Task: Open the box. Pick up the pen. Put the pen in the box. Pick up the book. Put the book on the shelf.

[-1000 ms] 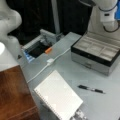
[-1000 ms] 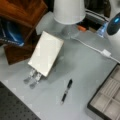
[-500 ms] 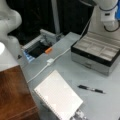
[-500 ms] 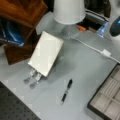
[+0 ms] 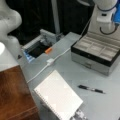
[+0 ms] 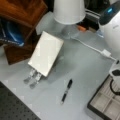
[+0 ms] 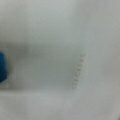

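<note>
The box (image 5: 96, 53) (image 6: 105, 103) stands open in both front views, its divided beige interior showing. Left of it on the grey table lies the black pen (image 5: 90, 89) (image 6: 66, 91), with nothing touching it. The white spiral-bound book (image 5: 58, 98) (image 6: 46, 56) sits tilted beside the reddish-brown shelf (image 5: 12, 92) (image 6: 22, 12), with small metal pieces (image 6: 32, 78) sticking out under its lower edge. The gripper shows in both front views. A white arm (image 5: 105, 15) (image 6: 112, 27) reaches down over the box. The wrist view holds only a blurred white surface with a blue patch (image 7: 2, 67) at its left edge.
A white cable with a small plug block (image 5: 50, 61) (image 6: 106, 53) crosses the table. The lower part of the white robot arm (image 5: 8, 22) (image 6: 68, 10) stands near the shelf. A dark open tray with an orange piece (image 5: 48, 50) lies at the table's far edge.
</note>
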Robot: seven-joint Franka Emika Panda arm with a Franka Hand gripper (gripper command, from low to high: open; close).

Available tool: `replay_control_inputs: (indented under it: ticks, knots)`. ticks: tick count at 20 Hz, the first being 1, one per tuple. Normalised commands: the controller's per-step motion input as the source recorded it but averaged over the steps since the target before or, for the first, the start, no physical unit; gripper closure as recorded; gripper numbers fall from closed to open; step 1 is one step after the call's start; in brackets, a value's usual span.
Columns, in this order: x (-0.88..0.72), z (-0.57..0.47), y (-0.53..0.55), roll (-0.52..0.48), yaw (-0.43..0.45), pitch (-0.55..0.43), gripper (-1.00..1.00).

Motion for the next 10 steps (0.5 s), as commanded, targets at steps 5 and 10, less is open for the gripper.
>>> replay_control_inputs:
  ticks: [5,10]
  knots:
    - [0.06,0.15,-0.49,-0.440,0.041,0.148,-1.00]
    - [0.04,0.14,-0.54,-0.480,0.089,0.149,-1.00]
